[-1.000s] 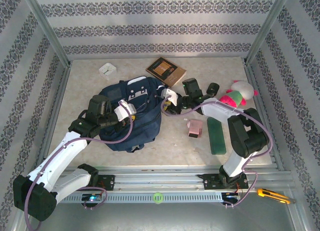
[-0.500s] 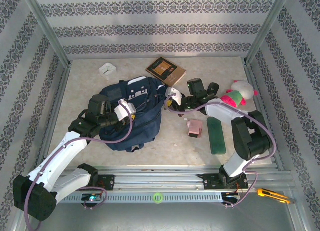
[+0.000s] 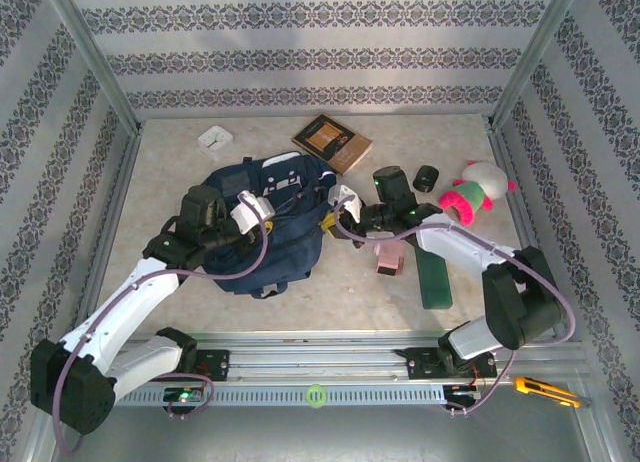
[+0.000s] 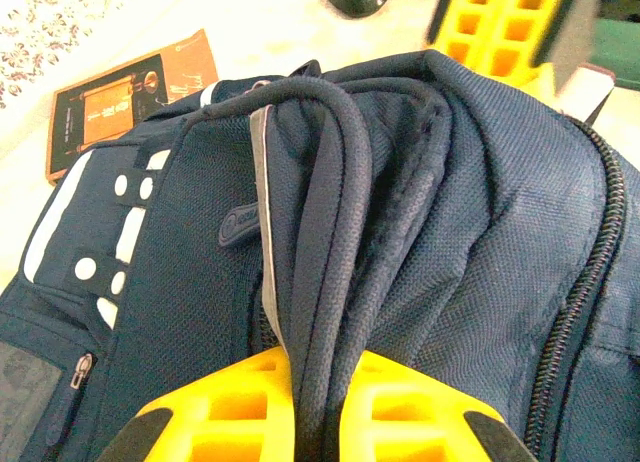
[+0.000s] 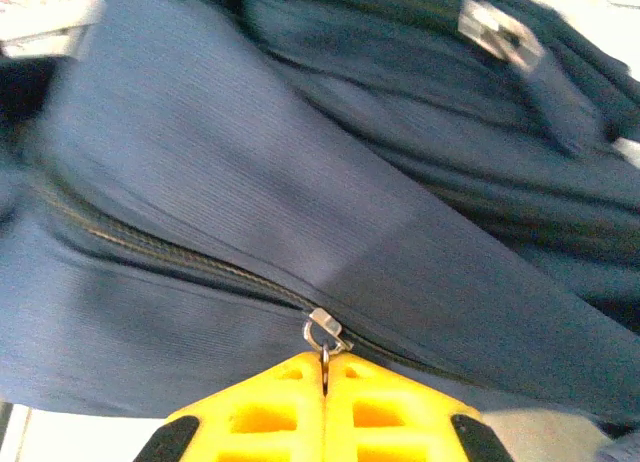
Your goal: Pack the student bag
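The bag is soft, floppy fabric; left claw pinches the edge of its opening, right claw its zip pull.

The bag is a navy fabric backpack lying on the table, left of centre — its top end points to the near edge and its bottom to the far side. Its far part has white dots, a pale strip and a grey patch. The dark edge of its opening stands raised. A side zip seems closed up to its metal pull — the view there is blurred.
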`<state>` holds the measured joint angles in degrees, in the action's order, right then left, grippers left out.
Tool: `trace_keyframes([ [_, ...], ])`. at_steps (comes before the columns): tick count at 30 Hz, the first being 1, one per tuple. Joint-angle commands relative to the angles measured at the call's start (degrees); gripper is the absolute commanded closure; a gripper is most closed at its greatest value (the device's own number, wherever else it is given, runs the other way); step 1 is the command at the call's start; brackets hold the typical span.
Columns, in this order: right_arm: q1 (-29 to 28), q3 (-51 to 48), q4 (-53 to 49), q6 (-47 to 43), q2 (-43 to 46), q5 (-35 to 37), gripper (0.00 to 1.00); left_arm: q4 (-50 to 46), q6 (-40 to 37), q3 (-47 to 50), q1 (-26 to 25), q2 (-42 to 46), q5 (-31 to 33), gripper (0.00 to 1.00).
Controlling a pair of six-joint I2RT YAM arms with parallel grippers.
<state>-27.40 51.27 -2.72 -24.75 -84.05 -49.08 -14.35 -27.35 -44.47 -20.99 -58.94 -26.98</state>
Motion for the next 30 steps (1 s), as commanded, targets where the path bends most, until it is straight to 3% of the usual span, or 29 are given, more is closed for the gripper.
trace_keyframes([
  [1,-4.09,-1.90,0.90,5.17,3.61,-5.80,1.00,9.91,1.30,-0.95,-1.25,-0.43,1.35,1.00],
  [4,-5.21,-3.26,0.92,8.40,5.72,-5.18,1.00,9.54,0.94,-1.05,-1.38,-0.61,2.01,1.00],
  [10,-6.32,-6.29,10.36,22.13,6.18,-1.01,1.00,10.42,1.32,-0.03,-1.97,-0.46,-0.81,1.00],
  [17,-8.17,-6.01,11.09,23.54,3.26,3.12,1.00,13.54,3.43,0.89,-2.04,-0.17,-3.77,1.00],
  [21,-8.97,-5.83,11.49,23.62,2.12,2.22,0.80,14.10,3.37,0.38,-2.07,-0.47,-3.80,1.00],
  [23,-9.07,-5.91,11.50,23.96,1.79,2.03,0.78,14.30,3.62,0.11,-2.05,-0.55,-4.20,1.00],
  [26,-9.07,-6.52,11.61,24.14,1.95,2.34,0.80,14.36,3.64,-0.23,-2.05,-0.52,-3.86,1.00],
  [28,-9.03,-7.08,11.60,24.23,2.97,2.94,0.96,14.36,3.77,-0.19,-2.09,-0.41,-3.11,1.00],
  [30,-9.05,-7.94,11.79,24.97,4.53,4.60,1.00,14.39,4.13,-0.28,-2.11,-0.55,-0.99,1.00],
])
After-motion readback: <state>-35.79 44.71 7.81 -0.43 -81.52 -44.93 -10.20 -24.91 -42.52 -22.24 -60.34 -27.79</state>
